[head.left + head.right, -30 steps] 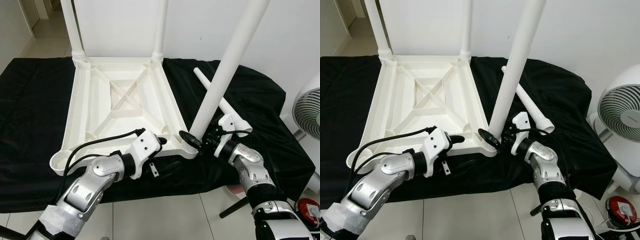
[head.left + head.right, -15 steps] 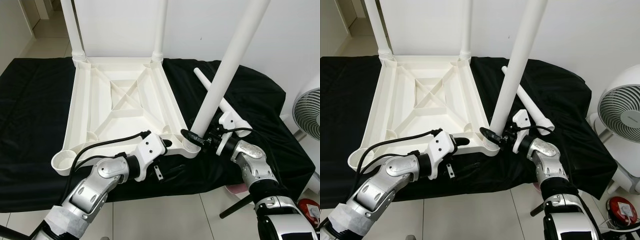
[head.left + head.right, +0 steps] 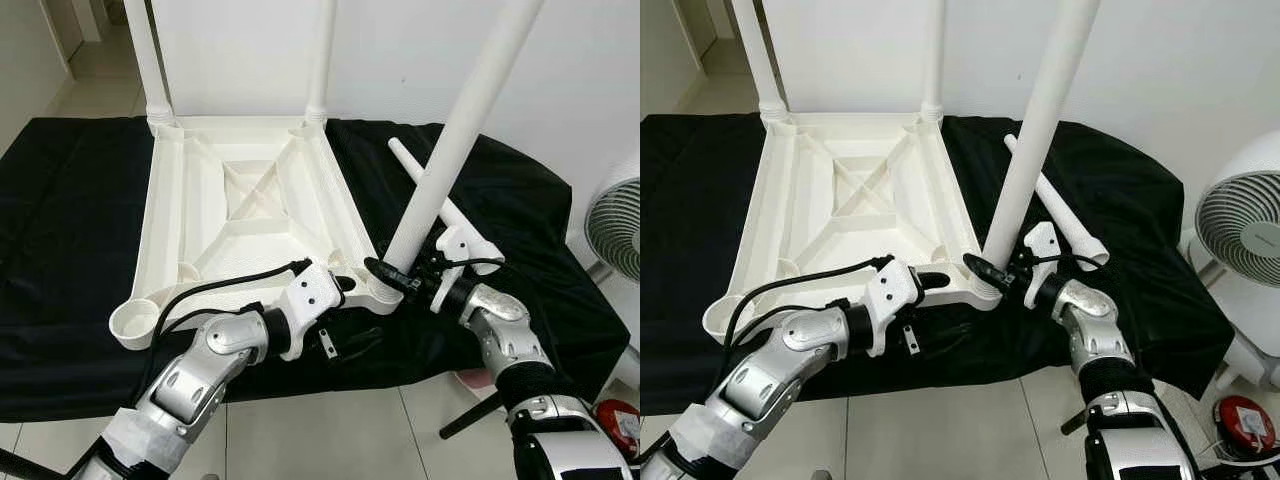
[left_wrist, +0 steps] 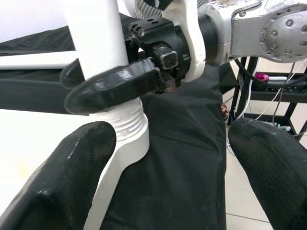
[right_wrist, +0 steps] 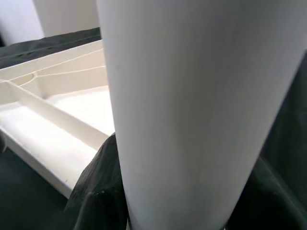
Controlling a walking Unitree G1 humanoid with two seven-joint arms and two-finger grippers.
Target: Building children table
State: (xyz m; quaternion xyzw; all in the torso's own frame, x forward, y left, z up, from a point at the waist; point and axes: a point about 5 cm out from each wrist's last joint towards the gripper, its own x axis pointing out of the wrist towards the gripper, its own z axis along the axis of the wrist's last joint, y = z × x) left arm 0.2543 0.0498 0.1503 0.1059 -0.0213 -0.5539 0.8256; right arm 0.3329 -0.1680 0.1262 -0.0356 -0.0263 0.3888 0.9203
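Upturned tabletop [image 3: 250, 200]: right end effector [image 3: 398, 280] clamps the tilted table leg [image 3: 455, 140] at its corner socket; left end effector [image 3: 345, 290], fingers spread and empty, braces alongside.

White wall [image 3: 400, 50], tiled floor [image 3: 330, 430], fan [image 3: 1240, 235]

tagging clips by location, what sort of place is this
Probably a room in a home: a tiled floor, a standing fan by a plain white wall, and a black cloth spread under an upturned white table.
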